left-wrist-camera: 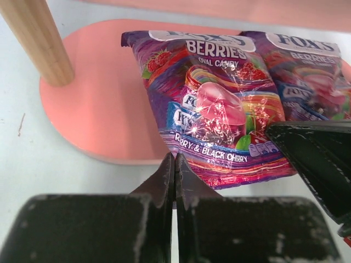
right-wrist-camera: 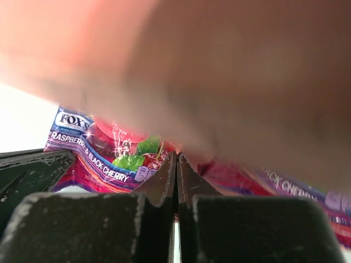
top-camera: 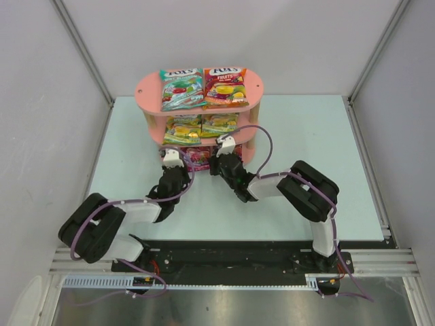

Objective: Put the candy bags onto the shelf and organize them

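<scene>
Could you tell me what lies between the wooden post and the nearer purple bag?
Only the shelf's bare pink bottom board, as the left wrist view shows.

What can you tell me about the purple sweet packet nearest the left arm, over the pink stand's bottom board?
The glossy purple plastic sweet packet reads FOX'S BERRIES, oval candy, raspberry and black cherry, and pictures berries and a wrapped pink sweet. It is held by both arms, face up, over the pink oval bottom board, its near edge seemingly overhanging the rim. A second matching purple packet adjoins it on the right. The left arm's black tool, shut, grips its near edge.
</scene>
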{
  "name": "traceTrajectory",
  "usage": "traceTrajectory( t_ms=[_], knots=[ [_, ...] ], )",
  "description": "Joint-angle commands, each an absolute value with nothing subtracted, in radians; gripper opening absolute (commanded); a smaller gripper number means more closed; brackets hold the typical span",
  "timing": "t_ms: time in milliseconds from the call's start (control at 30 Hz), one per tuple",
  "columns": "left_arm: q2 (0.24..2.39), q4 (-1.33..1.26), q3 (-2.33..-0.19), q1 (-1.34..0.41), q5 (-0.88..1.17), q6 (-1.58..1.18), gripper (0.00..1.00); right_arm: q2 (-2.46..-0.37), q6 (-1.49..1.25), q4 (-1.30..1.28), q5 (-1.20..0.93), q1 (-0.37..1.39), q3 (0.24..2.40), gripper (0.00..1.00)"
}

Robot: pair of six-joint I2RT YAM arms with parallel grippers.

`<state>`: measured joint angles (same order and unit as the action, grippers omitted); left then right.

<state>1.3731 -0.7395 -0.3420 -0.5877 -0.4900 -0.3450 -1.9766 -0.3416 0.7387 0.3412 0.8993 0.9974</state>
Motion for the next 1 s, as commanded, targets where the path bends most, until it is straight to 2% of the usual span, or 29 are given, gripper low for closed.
traceTrajectory(
  t_ms=[0,633,733,767,867,967],
  knots=[
    [1.4,-0.828,-0.406,-0.551,-0.434,-0.325,0.0,-2.005,-0.327,0.796,0.296,0.89,1.063,0.0],
    [1.508,-0.798,-0.477,-0.488,-0.494,-0.35,0.0,-2.066,-0.319,0.773,0.273,0.881,1.124,0.0],
    [1.497,-0.788,-0.472,-0.488,-0.517,-0.371,0.09,-2.068,-0.316,0.767,0.265,0.879,1.131,0.14],
    [1.493,-0.79,-0.462,-0.488,-0.52,-0.38,0.19,-2.065,-0.316,0.762,0.264,0.879,1.129,0.24],
    [1.459,-0.802,-0.434,-0.486,-0.519,-0.387,0.36,-2.056,-0.314,0.747,0.264,0.882,1.129,0.33],
    [1.419,-0.801,-0.416,-0.488,-0.508,-0.387,0.41,-2.039,-0.308,0.729,0.265,0.887,1.129,0.36]
  ],
)
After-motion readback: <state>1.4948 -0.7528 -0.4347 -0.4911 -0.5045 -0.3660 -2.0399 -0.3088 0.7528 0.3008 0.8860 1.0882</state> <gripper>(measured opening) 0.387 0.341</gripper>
